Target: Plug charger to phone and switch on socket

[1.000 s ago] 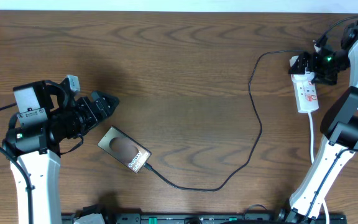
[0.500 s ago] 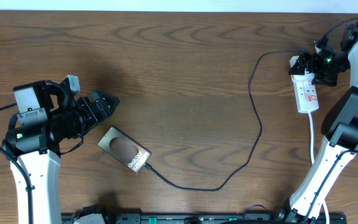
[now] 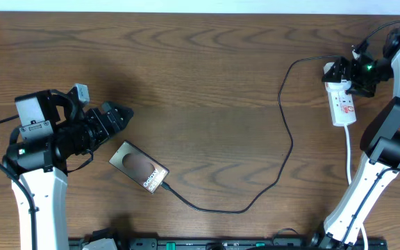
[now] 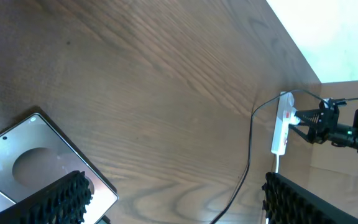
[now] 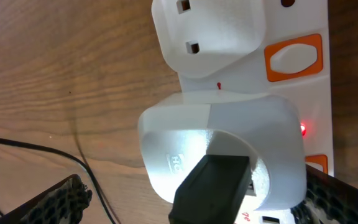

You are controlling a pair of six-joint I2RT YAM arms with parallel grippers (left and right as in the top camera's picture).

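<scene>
task looks nearly complete: the charger (image 3: 283, 139) already meets the phone (image 3: 139, 167) at lower left of the frame, a red lamp (image 5: 302, 129) glows on the socket (image 3: 342, 103) at upper right, left gripper (image 3: 120, 115) parted and empty, right gripper (image 3: 342, 73) state unclear; no containers present.
</scene>
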